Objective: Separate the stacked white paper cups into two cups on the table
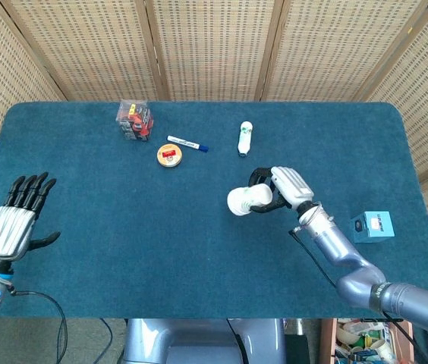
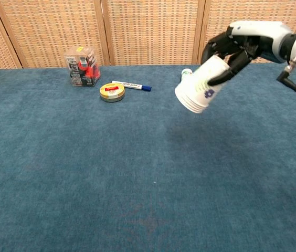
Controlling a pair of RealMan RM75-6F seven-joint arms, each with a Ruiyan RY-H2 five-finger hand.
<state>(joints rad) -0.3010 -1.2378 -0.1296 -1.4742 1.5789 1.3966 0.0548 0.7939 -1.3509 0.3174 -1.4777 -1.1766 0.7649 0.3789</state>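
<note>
Stacked white paper cups (image 2: 199, 87): tilted mouth-down-left, upper right of chest view, above the surface (image 2: 85, 173). Right hand (image 2: 237, 44) is grasping the base, presenting rims for separation. Left hand (image 1: 17, 220) is hovering empty, fingers spread, lower left.

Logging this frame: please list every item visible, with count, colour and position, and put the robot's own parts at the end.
stacked paper cups: one stack, white, lifted off the table, tilted, held by the right hand
clear box: one, red contents, far left
round tin: one, yellow, near the box
marker: one, white with blue cap, beside the tin
small bottle: one, white, lying far centre
small box: one, teal, right edge
table: one, blue cloth
left hand: open, left edge
right hand: gripping the cups
</note>
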